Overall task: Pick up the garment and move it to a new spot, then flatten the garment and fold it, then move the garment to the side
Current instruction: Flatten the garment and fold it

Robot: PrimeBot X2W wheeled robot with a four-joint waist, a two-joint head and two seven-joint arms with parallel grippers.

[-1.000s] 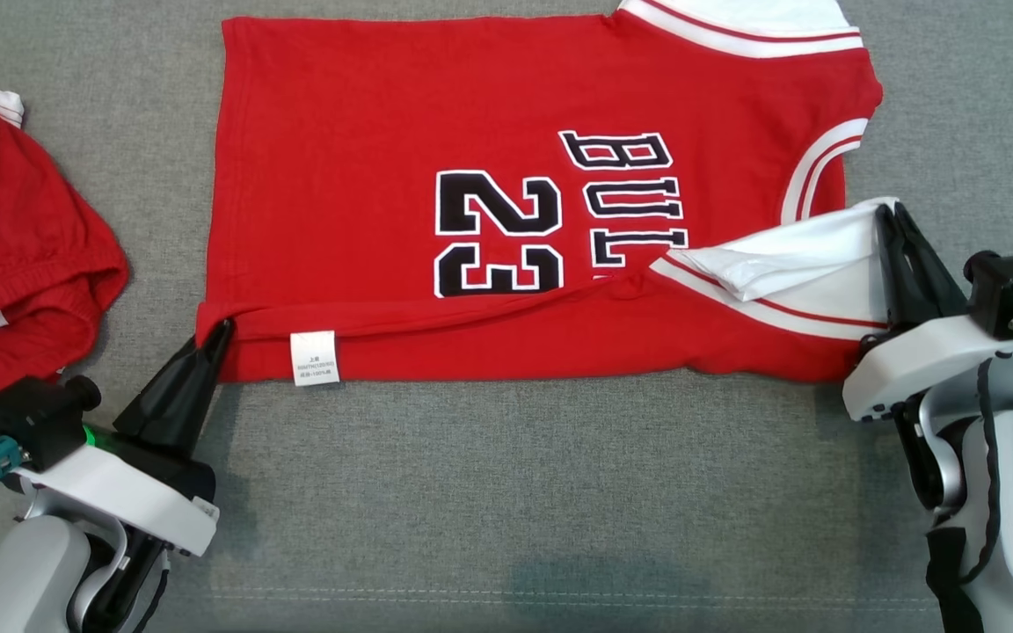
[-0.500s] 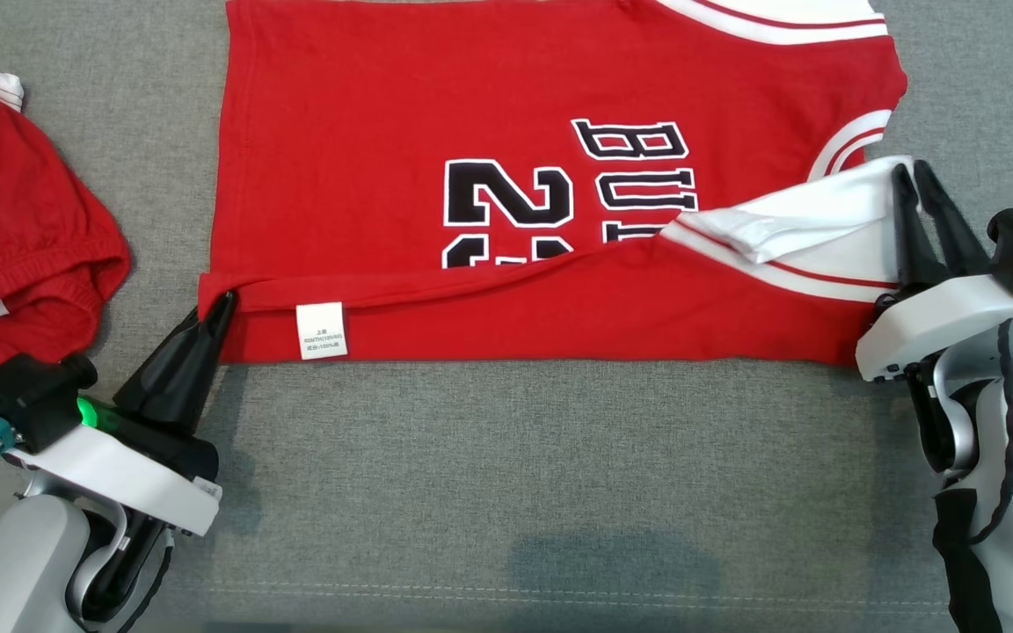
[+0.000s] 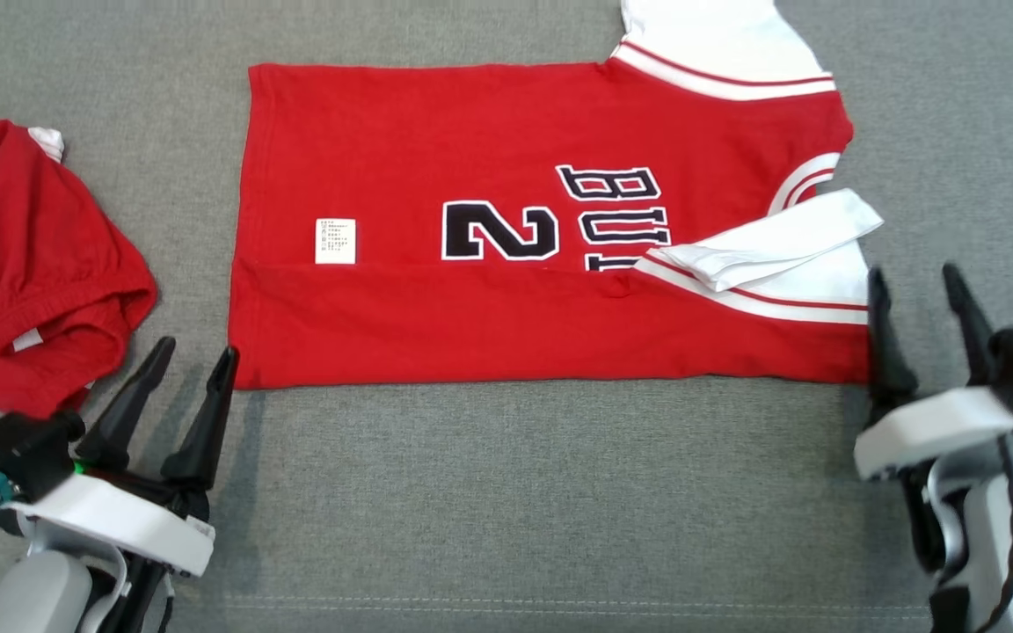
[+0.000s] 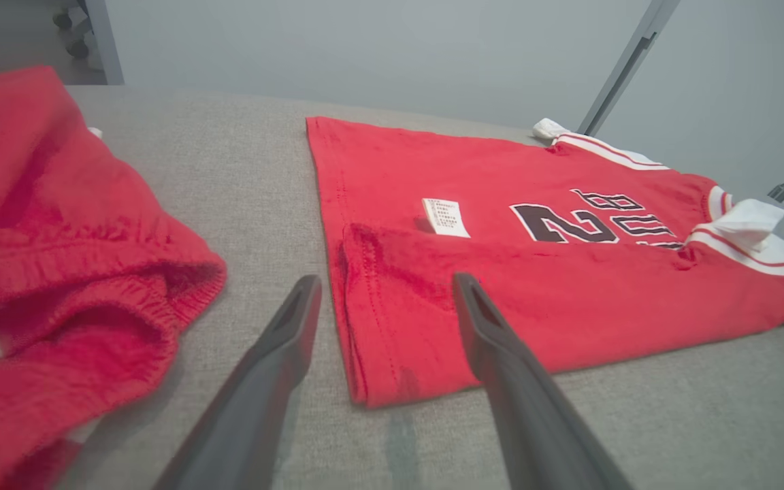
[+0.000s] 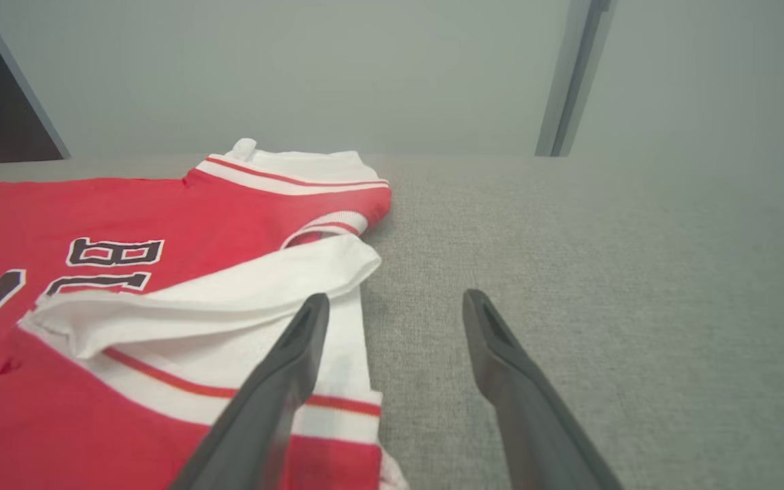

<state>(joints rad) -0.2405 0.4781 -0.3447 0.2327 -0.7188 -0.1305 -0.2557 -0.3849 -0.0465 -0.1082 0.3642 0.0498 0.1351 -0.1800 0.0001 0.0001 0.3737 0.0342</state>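
My left claw (image 3: pixel 196 348) stands wide apart and empty, fingers angled forward beside the near left corner of the jersey (image 3: pixel 506 325); my right claw (image 3: pixel 912 272) gapes empty at its near right corner. The jersey lies flat on the grey bench (image 3: pixel 506 492), near edge folded over.

Jersey (image 3: pixel 471 316) label (image 3: pixel 335 241) print illegible

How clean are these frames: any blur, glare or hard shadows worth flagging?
Head view: even, soft light and no glare; faint shadows lie beside the left tool, and the right tool looks slightly smeared. Left wrist view: the red shorts go blurry toward the near left corner. Right wrist view: hazy and low in contrast, though the jersey lettering is readable.
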